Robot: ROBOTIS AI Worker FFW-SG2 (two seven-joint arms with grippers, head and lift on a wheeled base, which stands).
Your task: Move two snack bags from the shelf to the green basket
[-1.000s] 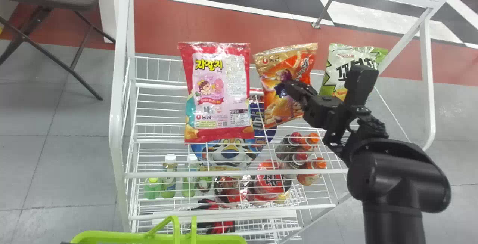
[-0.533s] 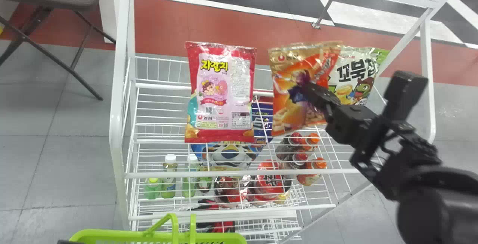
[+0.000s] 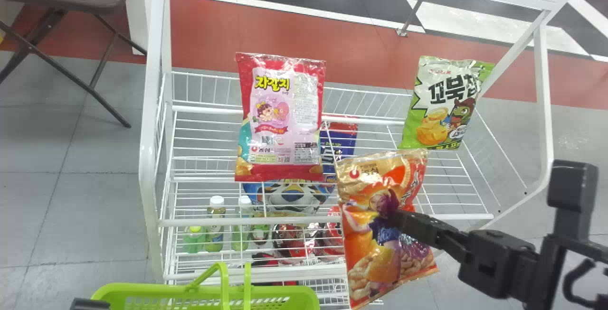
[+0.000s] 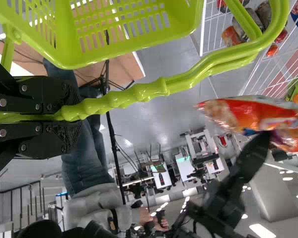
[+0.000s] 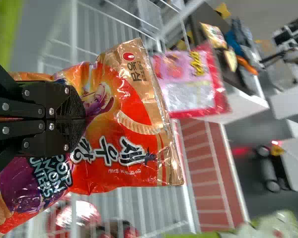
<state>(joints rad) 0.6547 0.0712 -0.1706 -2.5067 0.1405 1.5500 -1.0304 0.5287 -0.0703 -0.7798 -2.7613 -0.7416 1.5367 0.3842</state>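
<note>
White wire shelf (image 3: pixel 190 222) lies beyond your right pincer (image 5: pixel 83 119), which grips the orange snack bag (image 3: pixel 365 272). You seem mid-transfer. Next, bring it leftward over the green basket (image 3: pixel 275 292), whose handle (image 4: pixel 139 95) your left pincer (image 4: pixel 79 119) clutches, then release.

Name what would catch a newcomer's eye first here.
The orange snack bag, pinched in the right gripper before the white wire shelf. Next, the red-and-pink bag on the shelf's left half, and the bright green basket below, its handle in the left gripper.
</note>
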